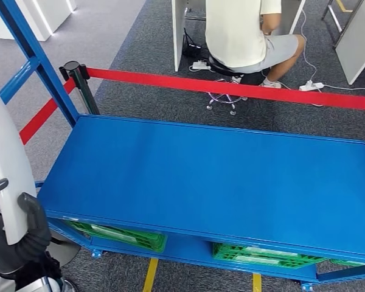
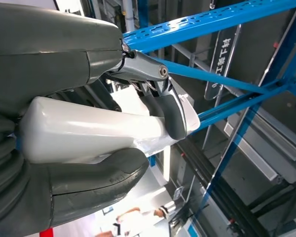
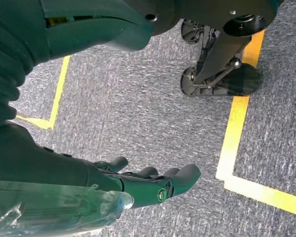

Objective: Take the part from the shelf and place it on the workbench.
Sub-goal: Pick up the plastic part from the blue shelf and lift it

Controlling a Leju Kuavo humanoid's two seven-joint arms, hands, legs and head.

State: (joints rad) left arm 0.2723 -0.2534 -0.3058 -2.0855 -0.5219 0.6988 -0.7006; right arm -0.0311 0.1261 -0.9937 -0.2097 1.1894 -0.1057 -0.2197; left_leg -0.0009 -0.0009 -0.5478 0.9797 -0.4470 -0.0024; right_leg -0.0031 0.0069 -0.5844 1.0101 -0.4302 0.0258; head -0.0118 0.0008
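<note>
A white, glossy curved part (image 1: 3,170) stands upright at the far left of the head view, held by my left hand (image 1: 27,234), whose dark fingers wrap its lower edge. In the left wrist view the same part (image 2: 87,131) lies between my thumb and fingers (image 2: 168,106), gripped firmly. The blue workbench top (image 1: 208,182) stretches ahead of me, bare, with the part off its left end. My right hand (image 3: 146,185) hangs over the grey carpet, fingers spread and nothing in them.
Green crates (image 1: 125,236) sit under the workbench. A red barrier tape (image 1: 226,88) on a black post (image 1: 82,82) runs behind it. A person (image 1: 245,33) sits on a stool beyond. Blue shelf beams (image 1: 29,64) rise at left. Yellow floor lines (image 3: 236,128) cross the carpet.
</note>
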